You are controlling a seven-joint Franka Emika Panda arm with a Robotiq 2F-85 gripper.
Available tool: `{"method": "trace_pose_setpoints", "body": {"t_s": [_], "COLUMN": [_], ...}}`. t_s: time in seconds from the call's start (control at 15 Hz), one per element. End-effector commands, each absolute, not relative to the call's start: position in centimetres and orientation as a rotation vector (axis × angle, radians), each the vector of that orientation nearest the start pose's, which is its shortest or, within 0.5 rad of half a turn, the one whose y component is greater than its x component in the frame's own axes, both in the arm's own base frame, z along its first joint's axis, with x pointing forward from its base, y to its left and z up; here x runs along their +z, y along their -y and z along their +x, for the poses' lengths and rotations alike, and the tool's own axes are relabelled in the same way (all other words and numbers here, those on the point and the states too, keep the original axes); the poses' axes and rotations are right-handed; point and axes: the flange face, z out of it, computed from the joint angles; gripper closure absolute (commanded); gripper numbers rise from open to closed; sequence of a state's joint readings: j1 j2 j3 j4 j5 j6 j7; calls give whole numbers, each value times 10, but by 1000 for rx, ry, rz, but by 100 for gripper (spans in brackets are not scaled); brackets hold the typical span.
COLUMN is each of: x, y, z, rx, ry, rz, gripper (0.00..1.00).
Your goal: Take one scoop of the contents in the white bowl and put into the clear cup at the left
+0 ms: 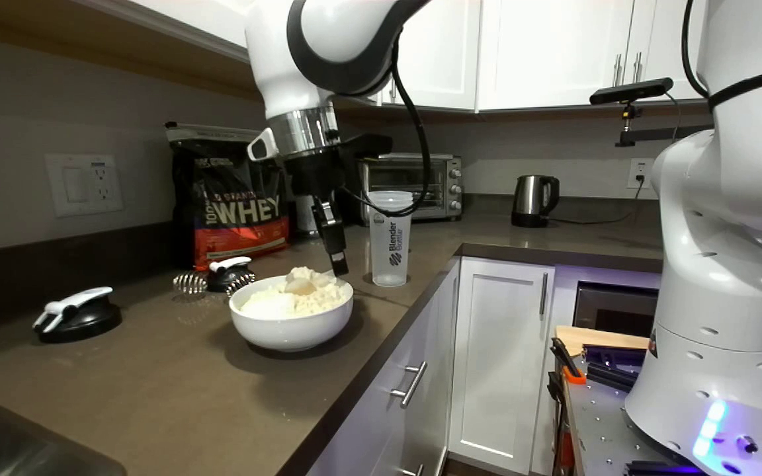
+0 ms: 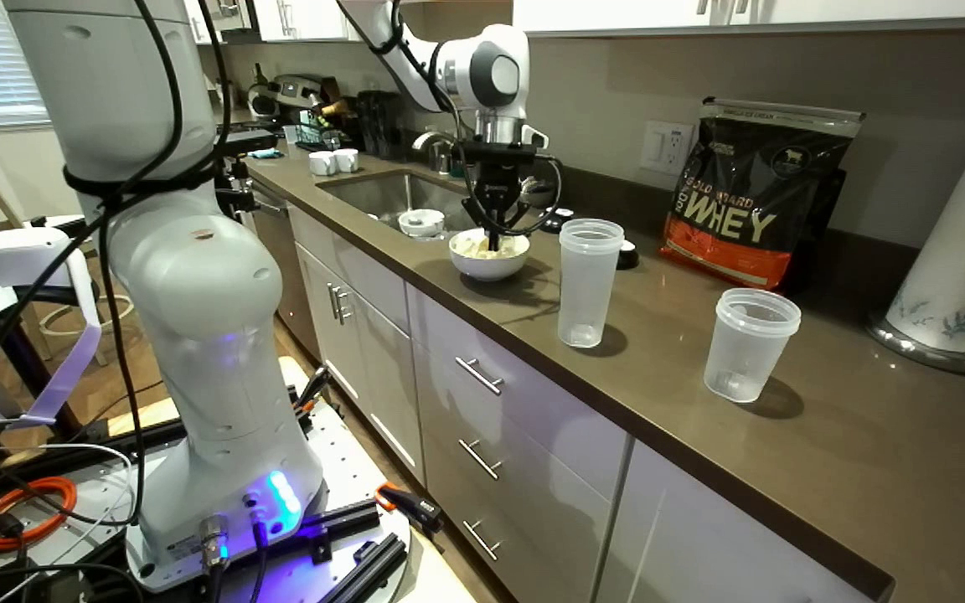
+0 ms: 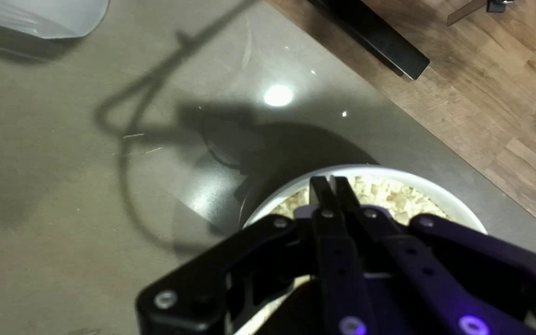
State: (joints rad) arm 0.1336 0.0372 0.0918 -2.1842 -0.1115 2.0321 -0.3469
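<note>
The white bowl [image 1: 288, 330] holds a mound of cream powder, the contents [image 1: 318, 303]; both show in all views. My gripper [image 1: 339, 266] points down over the bowl, its fingertips at the powder near the rim. In the wrist view its fingers [image 3: 331, 180] are nearly together with a thin pale strip between them, which looks like a scoop handle. A pale translucent scoop [image 1: 299, 286] seems to rest in the powder beside the fingertips; its outline is hard to tell. The clear cup [image 2: 587, 280] stands upright near the bowl, with black print in an exterior view [image 1: 391, 241].
Another clear cup [image 2: 746, 347] stands farther along the counter. A black whey bag [image 1: 239, 205] leans near the wall. Black lids [image 1: 80, 316] and wire whisk balls [image 1: 189, 284] lie near the bowl. A paper-towel roll [image 2: 956, 251], kettle [image 1: 532, 200] and sink [image 2: 403, 193] are around.
</note>
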Motion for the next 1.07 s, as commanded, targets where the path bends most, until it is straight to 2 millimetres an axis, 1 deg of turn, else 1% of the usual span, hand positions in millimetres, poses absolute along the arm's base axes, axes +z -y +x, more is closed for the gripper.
{"method": "trace_pose_setpoints", "body": {"t_s": [0.0, 0.27, 0.67, 1.0], "x": [369, 373, 383, 389], "y": [-111, -116, -119, -120], "z": [502, 500, 498, 491], "rx": [319, 303, 284, 277], "ry": [1026, 1040, 1064, 1074], "rz": [-3063, -3068, -3081, -3098], "gripper": [99, 99, 99, 99]}}
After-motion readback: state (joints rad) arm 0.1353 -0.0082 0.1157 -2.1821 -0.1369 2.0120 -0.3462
